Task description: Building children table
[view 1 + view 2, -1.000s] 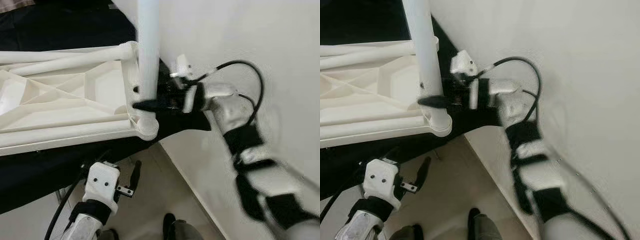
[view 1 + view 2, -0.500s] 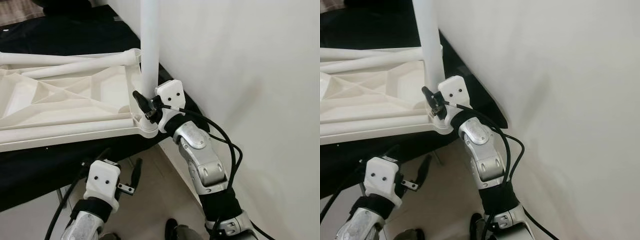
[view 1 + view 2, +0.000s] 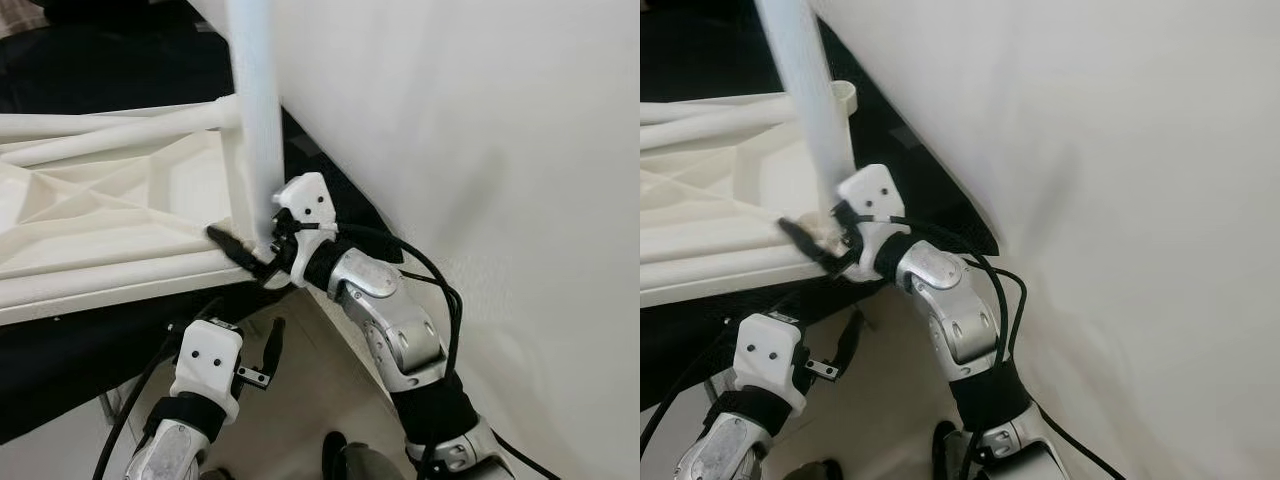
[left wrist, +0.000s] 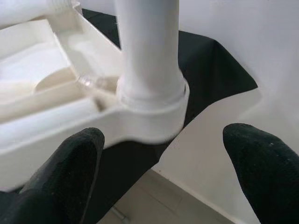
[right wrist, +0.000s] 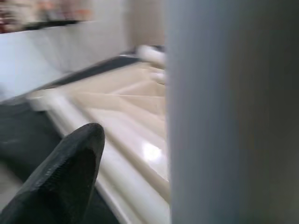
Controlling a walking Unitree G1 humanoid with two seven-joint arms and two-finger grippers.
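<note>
Standing table leg (image 3: 252,120) between right gripper (image 3: 248,258) jaws, at tabletop (image 3: 110,215) corner.

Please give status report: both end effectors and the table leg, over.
Right end effector at base of white plastic table leg, grip unclear. Left end effector open, below the white upturned tabletop corner. White wall close alongside.

a plain white wall (image 3: 480,130) rose on the right, a pale tiled floor (image 3: 320,400) lay below, and a black cloth (image 3: 90,330) covered the surface
</note>
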